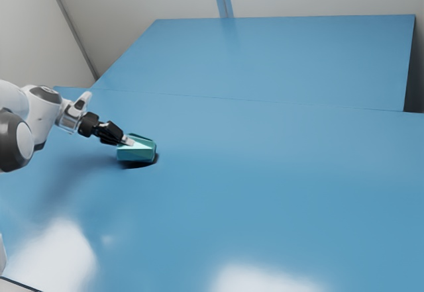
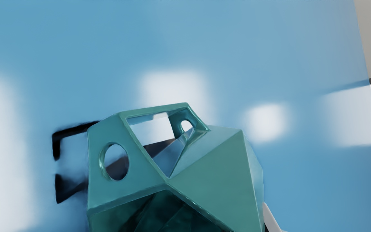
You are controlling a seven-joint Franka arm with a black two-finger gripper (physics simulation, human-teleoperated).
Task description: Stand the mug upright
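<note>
Blue tabletop (image 1: 265, 173), teal mug (image 1: 140, 152) on its side, end effector (image 1: 128, 142) at it — spread or pinching, cannot tell

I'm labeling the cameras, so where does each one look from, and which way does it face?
Exterior view: at the arm's side, above the table, looking down across it; the arm and tool show at the exterior view's left.
Wrist view: on the arm's hand, looking over the mug toward the table beyond; a pale sliver of the tool shows.
Shared: mug, table, tool.
</note>
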